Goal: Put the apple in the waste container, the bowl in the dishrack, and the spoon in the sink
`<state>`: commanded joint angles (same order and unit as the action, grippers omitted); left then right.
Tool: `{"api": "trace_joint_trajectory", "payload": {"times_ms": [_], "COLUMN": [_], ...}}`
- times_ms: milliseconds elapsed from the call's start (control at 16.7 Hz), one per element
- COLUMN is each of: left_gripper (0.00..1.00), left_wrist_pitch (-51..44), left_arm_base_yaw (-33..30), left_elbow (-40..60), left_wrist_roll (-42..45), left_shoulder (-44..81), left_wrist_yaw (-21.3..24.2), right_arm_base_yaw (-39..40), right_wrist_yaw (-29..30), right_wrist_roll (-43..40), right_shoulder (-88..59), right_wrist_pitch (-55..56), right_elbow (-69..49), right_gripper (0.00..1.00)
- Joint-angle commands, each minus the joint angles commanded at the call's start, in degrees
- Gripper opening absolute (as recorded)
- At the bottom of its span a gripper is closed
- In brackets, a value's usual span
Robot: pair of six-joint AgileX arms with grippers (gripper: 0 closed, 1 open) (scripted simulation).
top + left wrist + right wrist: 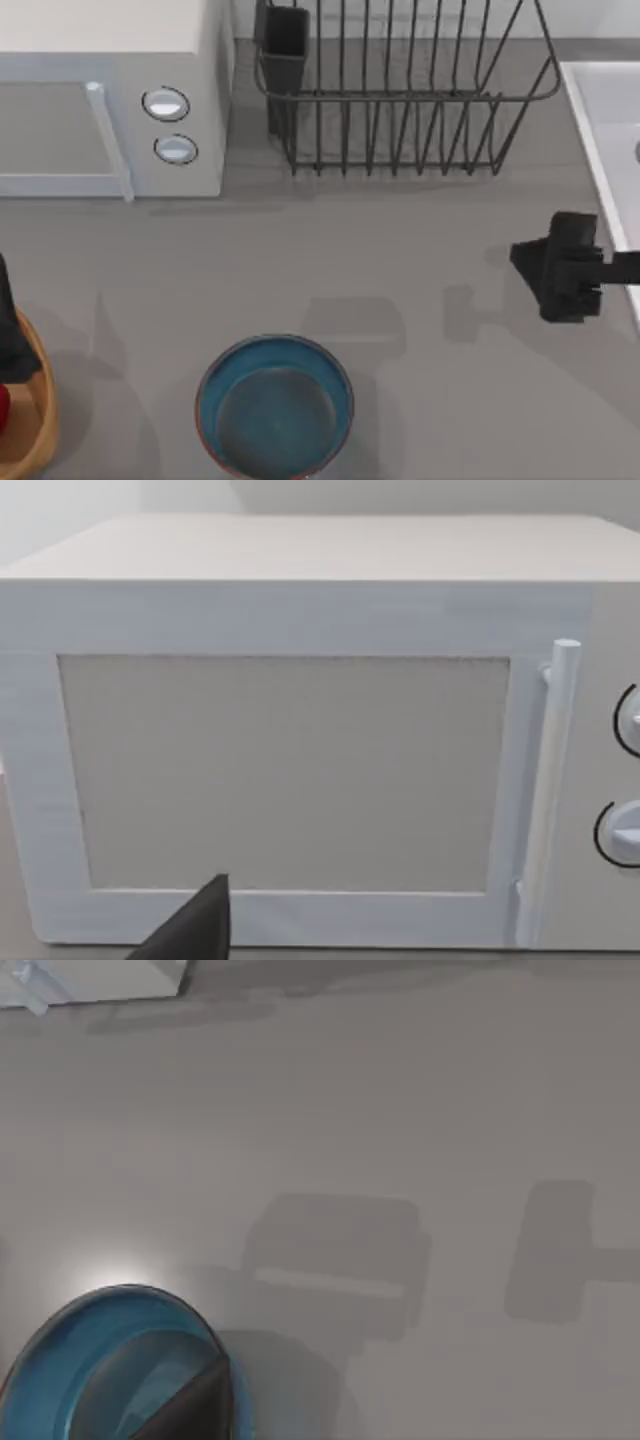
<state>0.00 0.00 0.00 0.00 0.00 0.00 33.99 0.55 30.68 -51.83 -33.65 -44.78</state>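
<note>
At the table's far left edge, the glossy red apple (3,408) is peeking out just inside the tan waste container (40,420), with the left gripper (12,335) hanging over it; I cannot tell how its fingers are set. The blue-teal bowl (274,408) with its thin reddish rim is sitting at the near middle. The right gripper (560,268) is hovering beside the sink (600,130); its fingers' state I cannot tell.

Blue-teal bowl (274,408) with reddish-brown rim; red apple (3,408); tan waste container (38,420); white microwave (110,100); plain grey desk (400,260).
</note>
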Motion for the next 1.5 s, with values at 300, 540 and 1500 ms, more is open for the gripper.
{"api": "trace_joint_trajectory", "payload": {"times_ms": [300, 540, 1500], "left_gripper": [1.0, 1.0, 1.0], "left_wrist_pitch": [0.0, 0.0, 0.0], "left_arm_base_yaw": [0.0, 0.0, 0.0], "left_elbow": [0.0, 0.0, 0.0], "left_wrist_roll": [0.0, 0.0, 0.0], "left_shoulder": [0.0, 0.0, 0.0], "left_wrist_yaw": [0.0, 0.0, 0.0], "right_arm_base_yaw": [12.1, 17.3, 19.5], "right_wrist_yaw": [-0.5, -0.7, -0.5], "right_wrist_roll": [13.1, 19.8, 23.7], "right_shoulder": [-29.9, -47.3, -62.3], "right_wrist_pitch": [-18.6, -30.3, -32.3], "right_elbow": [-23.3, -38.5, -45.3], "right_gripper": [1.0, 1.0, 1.0]}}
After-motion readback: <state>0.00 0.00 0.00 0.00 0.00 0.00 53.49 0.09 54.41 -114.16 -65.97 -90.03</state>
